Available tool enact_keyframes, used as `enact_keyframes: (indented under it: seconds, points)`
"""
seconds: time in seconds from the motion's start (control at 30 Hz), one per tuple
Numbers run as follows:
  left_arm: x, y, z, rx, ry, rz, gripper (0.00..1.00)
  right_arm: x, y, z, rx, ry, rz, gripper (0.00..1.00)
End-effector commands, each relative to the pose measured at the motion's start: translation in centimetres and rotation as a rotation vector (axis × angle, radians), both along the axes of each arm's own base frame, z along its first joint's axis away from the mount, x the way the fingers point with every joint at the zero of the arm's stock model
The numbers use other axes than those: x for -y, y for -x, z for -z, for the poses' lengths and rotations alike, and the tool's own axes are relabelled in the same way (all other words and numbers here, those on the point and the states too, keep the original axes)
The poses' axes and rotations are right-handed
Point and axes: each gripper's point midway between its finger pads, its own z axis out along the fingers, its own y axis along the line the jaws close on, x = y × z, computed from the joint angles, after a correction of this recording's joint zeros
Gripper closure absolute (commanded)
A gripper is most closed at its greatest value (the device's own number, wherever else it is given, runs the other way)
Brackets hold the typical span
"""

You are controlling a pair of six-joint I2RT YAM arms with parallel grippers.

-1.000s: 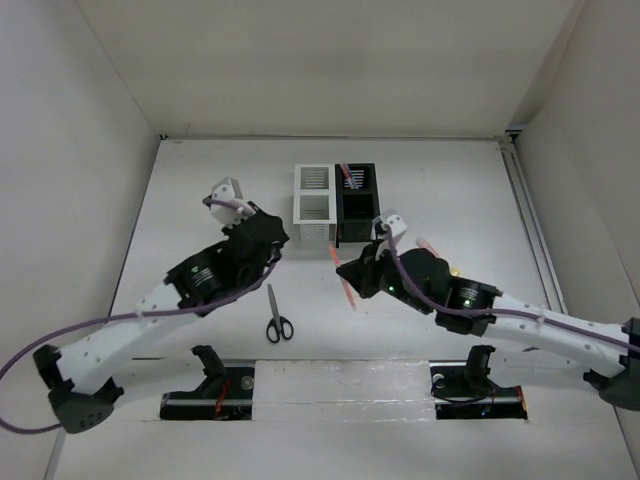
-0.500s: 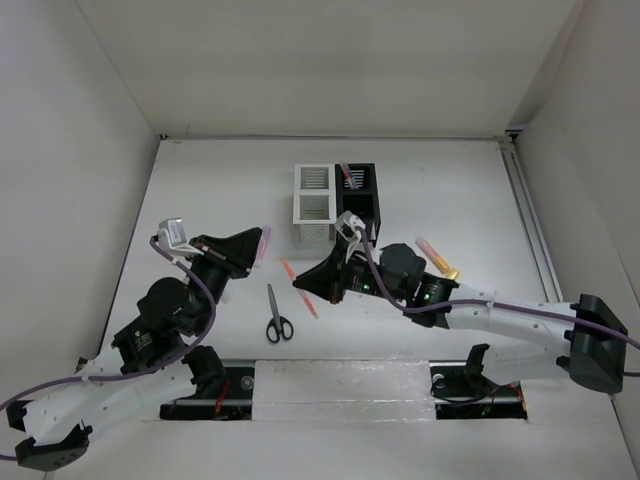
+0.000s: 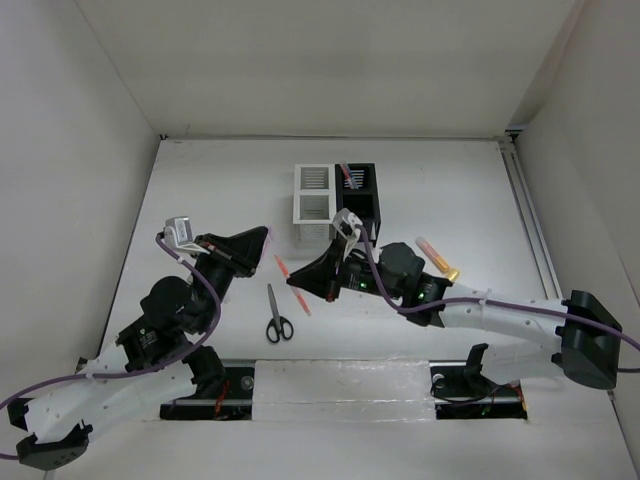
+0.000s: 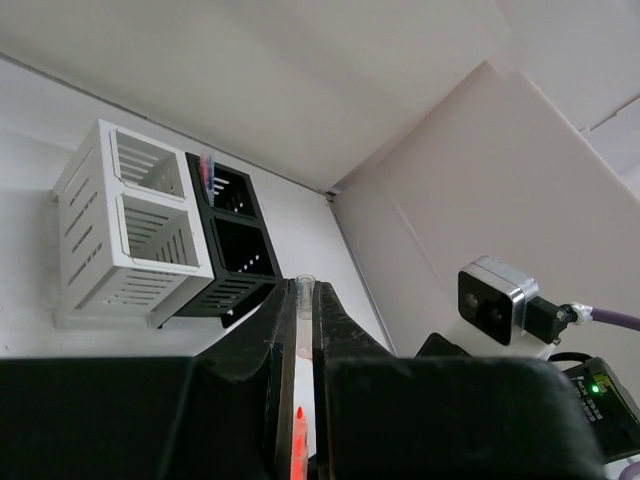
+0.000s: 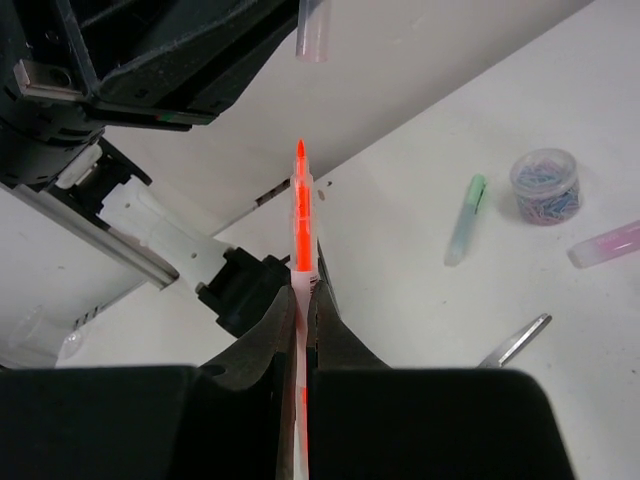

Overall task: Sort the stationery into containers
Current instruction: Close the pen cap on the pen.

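Firstly, nearest the arm bases: scissors (image 3: 278, 318), black-handled, flat on the table, untouched. Rigid and the heaviest piece here; best pinched across the closed blades near the pivot.

Item two: orange pen (image 5: 300, 210), clamped mid-barrel in the right gripper (image 5: 301, 300), jaws narrowed tight on it. It is held off the table with its bare tip pointing at the other arm. Light, stiff, smooth plastic, so it may twist in the pinch. A hold at the barrel's middle suits it, kept clear of the wet tip.

Item three: translucent cap (image 5: 312, 30), nipped in the left gripper (image 4: 301, 300), jaws nearly together. It is just beyond the pen tip and apart from it. Tiny, slick and easily flicked loose; probably this pen's own cap.

Item four, on the table off to the side: green highlighter (image 5: 465, 220), pink highlighter (image 5: 610, 245), jar of paper clips (image 5: 545, 185). The highlighters are chunky, light and prone to roll.

Item five, farthest: white organizer (image 3: 313, 205) and black organizer (image 3: 360, 205), touching side by side. The black one's far compartment holds a slim pen-like piece.
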Motion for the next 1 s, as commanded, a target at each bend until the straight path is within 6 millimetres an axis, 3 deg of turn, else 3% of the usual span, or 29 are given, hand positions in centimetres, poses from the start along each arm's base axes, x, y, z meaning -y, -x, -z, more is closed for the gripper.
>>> enact_keyframes:
  seconds: [0.0, 0.07, 0.6, 0.97]
  points:
    - [0.4, 0.1, -0.9, 0.034, 0.02, 0.015, 1.0, 0.0, -1.1, -4.8, 0.073, -0.109, 0.05, 1.0]
    - [0.4, 0.1, -0.9, 0.034, 0.02, 0.015, 1.0, -0.2, -1.4, -4.1, 0.073, -0.089, 0.061, 1.0]
    - [0.1, 0.4, -0.7, 0.047, 0.037, 0.024, 1.0, -0.3, -2.2, -5.3, 0.094, -0.1, 0.097, 1.0]
    - [-0.3, 0.2, -0.9, 0.043, 0.056, -0.005, 1.0, -1.0, -1.8, -3.7, 0.074, -0.069, 0.059, 1.0]
